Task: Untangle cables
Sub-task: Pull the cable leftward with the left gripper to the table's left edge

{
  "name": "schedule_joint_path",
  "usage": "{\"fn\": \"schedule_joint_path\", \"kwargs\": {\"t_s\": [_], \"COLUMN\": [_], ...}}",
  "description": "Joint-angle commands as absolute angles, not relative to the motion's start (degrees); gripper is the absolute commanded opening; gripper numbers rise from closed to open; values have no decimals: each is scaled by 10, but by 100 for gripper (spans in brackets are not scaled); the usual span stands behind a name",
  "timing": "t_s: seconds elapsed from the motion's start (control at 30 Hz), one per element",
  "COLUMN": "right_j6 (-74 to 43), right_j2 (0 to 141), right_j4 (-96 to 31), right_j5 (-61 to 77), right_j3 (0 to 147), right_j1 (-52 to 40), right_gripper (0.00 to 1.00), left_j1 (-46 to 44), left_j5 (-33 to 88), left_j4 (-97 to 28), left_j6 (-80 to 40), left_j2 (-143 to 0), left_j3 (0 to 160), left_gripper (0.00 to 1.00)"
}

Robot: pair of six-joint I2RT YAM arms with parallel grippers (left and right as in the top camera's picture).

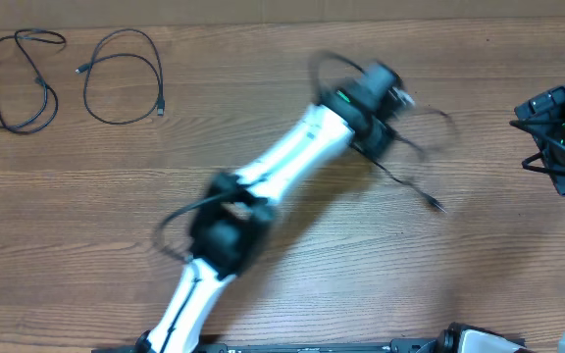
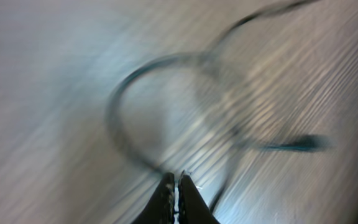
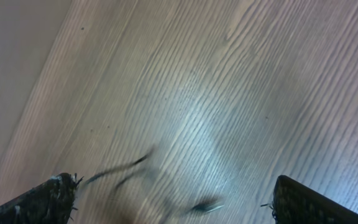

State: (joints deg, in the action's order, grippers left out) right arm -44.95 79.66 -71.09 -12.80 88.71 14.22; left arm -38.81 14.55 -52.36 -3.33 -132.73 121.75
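1. Overhead view: on the wooden table (image 1: 263, 59), the first cable (image 1: 39, 80) and second cable (image 1: 159, 78) lie as separate loose loops at the far left corner, just beside each other and not touching. The third cable (image 1: 415, 186) is blurred around the left gripper (image 1: 385, 93) near the table's middle, and its plug (image 1: 435, 204) trails to the right. The right gripper (image 1: 523, 132) sits at the right edge, well apart from all three cables.
2. Left wrist view: the left gripper (image 2: 176, 180) has its fingers pressed together, pinching the third cable (image 2: 120, 93), whose blurred loop runs into the tips.
3. Right wrist view: the right gripper (image 3: 176, 199) is spread wide and holds nothing. Blurred strands of the third cable (image 3: 120, 169) hang above the table, seen between its fingers.
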Motion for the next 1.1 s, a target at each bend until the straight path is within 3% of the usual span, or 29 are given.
{"fn": "schedule_joint_path", "kwargs": {"t_s": [0.0,0.3,0.43,0.63,0.87,1.07], "right_j6": [-450,-450,-450,-450,-450,-450], "right_j2": [794,833,855,871,872,872], "right_j4": [-702,-693,-699,-703,-701,-695], "right_j5": [-102,-66,-57,-51,-50,-50], "right_j3": [897,896,896,896,896,896], "right_j1": [144,144,144,144,144,144], "right_gripper": [100,100,100,100,100,100], "left_j1": [-332,-188,-103,38,184,254], "left_j5": [145,138,39,-76,-76,-44], "left_j4": [-588,-702,-722,-798,-841,-817], "left_j6": [39,68,27,-135,-145,-158], "left_j2": [-1188,-1001,-954,-944,-945,-945], "left_j3": [1247,1247,1247,1246,1221,1158], "left_gripper": [4,4,4,4,5,5]}}
